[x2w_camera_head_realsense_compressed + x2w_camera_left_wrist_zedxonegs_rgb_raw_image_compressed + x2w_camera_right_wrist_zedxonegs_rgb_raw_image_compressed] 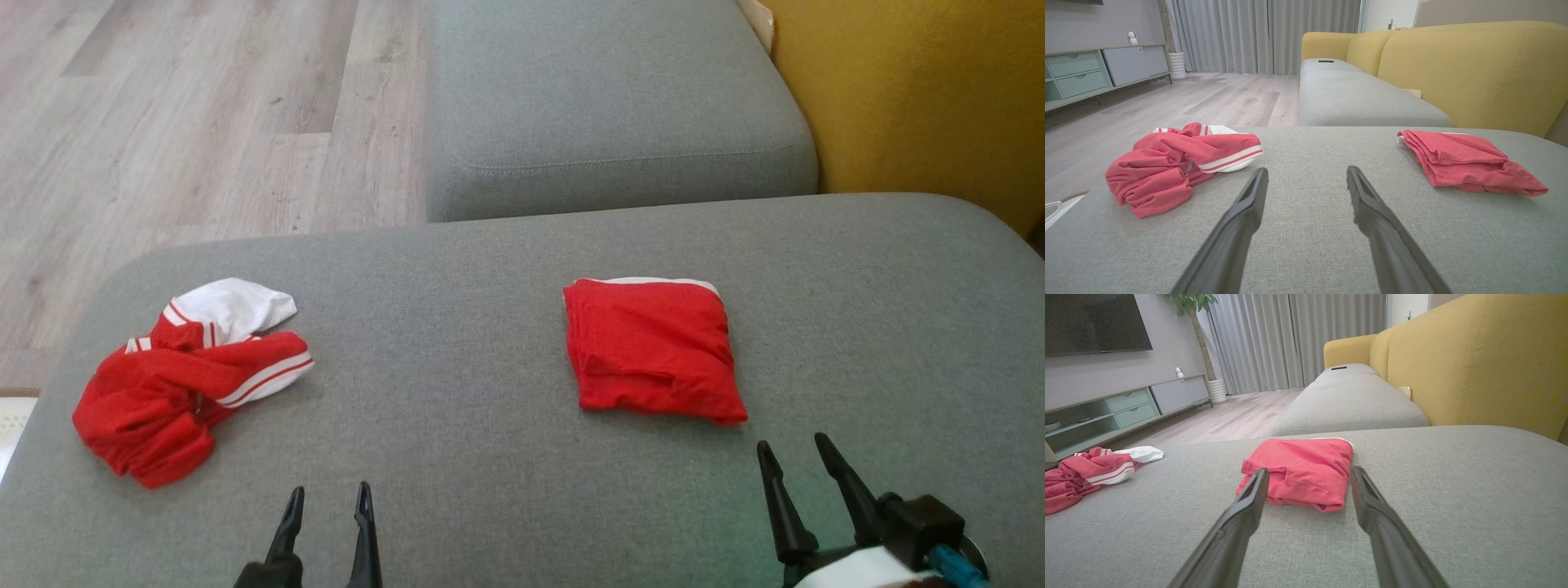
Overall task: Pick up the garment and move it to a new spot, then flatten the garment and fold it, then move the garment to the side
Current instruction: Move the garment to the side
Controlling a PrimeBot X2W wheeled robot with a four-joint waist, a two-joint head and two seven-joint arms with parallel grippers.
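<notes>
a home living room: sofa, television, curtains.

Seat cushion: grey woven cloth, coarse, matt. Folded garment: red thin knit cloth, matt, white trim at the edge. Crumpled garment: same red cloth, soft, with white cloth parts and striped bands. Floor: pale wood-look planks, grain visible, low sheen. Sofa back: yellow fabric, fine weave, stitched seams. Left gripper and right gripper looked like dark hard plastic, smooth, semi-matt. Curtains: grey cloth, pleated. TV: glossy dark screen.
</notes>
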